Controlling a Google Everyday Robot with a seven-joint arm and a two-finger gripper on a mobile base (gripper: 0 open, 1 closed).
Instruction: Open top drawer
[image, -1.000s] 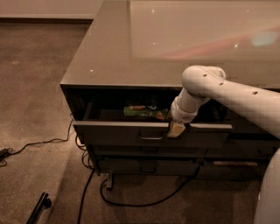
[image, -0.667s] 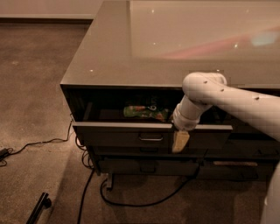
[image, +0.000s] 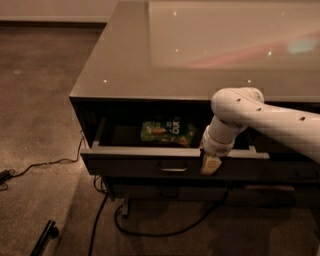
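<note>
The top drawer (image: 130, 162) is pulled partly out from under the glossy counter. Its dark flat front carries a small loop handle (image: 172, 169) at centre. A green snack bag (image: 167, 132) lies inside it. My gripper (image: 210, 164) hangs from the white arm (image: 260, 117) at the top edge of the drawer's front. It is to the right of the handle and apart from it, pointing down. It holds nothing that I can see.
The counter top (image: 150, 60) overhangs the drawer. A lower dark drawer (image: 165, 192) sits beneath. Black cables (image: 150, 232) trail on the carpet below and to the left (image: 45, 165). A black object (image: 42, 237) lies at the bottom left.
My gripper has moved outward, still at the drawer's top edge by the handle. The drawer has come further open.
</note>
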